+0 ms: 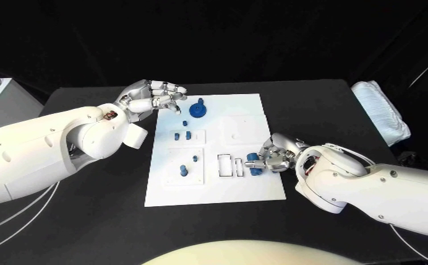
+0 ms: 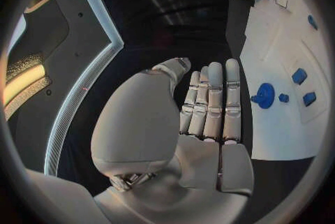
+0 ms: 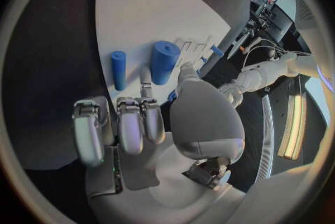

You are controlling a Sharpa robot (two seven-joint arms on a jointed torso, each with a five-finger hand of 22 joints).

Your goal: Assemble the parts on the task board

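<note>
My right robot hand (image 1: 274,156) pinching a blue cylinder (image 1: 255,167) at the task board (image 1: 250,191) right edge, my left robot hand (image 1: 156,96) empty, fingers apart, over its far left corner

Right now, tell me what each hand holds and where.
Left hand holds nothing, fingers apart. Right hand touches a blue cylinder on the task board; an actual hold cannot be told.

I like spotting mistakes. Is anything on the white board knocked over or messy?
Nothing looks broken or spilled. Two blue cylinders lie flat on the task board by the right hand, not standing in it yet. The left hand holds nothing.
</note>
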